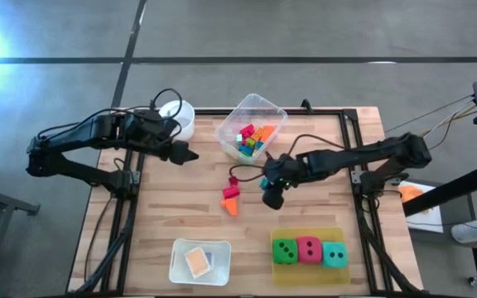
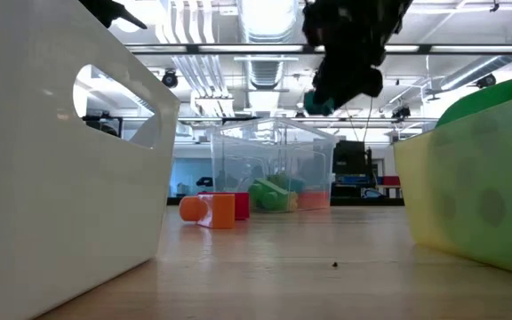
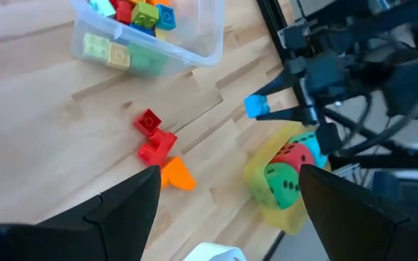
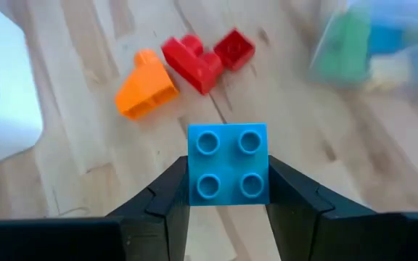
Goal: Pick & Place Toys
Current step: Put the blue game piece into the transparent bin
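Observation:
My right gripper is shut on a blue four-stud block and hangs above the table's middle. Below it, toward the left, two red blocks and an orange block lie on the wood. A clear tub at the far middle holds several coloured blocks. Three dice, green, red and teal, sit in a yellow tray at the near right. My left gripper stands open and holds nothing, raised near the white cup at the far left. My right gripper pinches the blue block by two opposite side faces between its two fingers. The studded top faces back toward the wrist. The fingers slant downward, coming from the table's right. The block is lifted clear of the table.
A white tray with a flat orange tile stands at the near edge, left of the yellow tray. Cables run along the table's far and side edges. Bare wood lies between the loose blocks and the trays.

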Robot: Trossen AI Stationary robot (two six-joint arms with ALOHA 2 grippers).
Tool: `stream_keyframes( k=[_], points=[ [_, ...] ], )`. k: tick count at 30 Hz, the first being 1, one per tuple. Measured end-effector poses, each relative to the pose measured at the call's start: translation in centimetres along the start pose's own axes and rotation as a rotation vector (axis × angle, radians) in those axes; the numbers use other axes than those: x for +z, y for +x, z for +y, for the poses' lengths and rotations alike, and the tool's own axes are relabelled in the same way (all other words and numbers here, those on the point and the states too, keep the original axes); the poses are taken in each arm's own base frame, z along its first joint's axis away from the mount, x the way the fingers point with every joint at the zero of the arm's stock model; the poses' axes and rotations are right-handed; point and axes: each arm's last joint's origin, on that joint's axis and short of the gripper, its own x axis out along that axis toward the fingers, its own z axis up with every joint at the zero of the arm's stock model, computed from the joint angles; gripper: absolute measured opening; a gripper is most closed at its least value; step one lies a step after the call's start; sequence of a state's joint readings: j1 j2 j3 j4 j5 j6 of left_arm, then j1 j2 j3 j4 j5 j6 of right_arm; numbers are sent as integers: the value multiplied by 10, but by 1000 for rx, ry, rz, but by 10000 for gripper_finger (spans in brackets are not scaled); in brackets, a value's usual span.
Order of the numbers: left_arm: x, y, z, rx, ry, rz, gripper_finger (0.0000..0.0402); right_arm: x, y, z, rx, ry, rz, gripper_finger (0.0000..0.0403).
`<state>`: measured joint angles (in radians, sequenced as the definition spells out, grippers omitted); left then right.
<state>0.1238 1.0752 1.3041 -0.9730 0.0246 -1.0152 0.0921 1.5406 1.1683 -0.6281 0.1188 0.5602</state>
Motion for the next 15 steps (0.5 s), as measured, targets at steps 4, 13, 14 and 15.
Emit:
stream_keyframes(
  k=[4,13,14,15],
  points=[
    [0,0,0,3,-70,-5,329,5,-20,-6,29,-45,-51,136],
    [0,0,0,5,-127,-8,329,22,-50,-33,98,-35,-148,136],
    [0,1,0,8,-127,-11,329,25,-51,-37,108,-25,-151,136],
    [1,1,0,11,-127,-14,329,28,-53,-40,112,-14,-157,136]
  ],
)
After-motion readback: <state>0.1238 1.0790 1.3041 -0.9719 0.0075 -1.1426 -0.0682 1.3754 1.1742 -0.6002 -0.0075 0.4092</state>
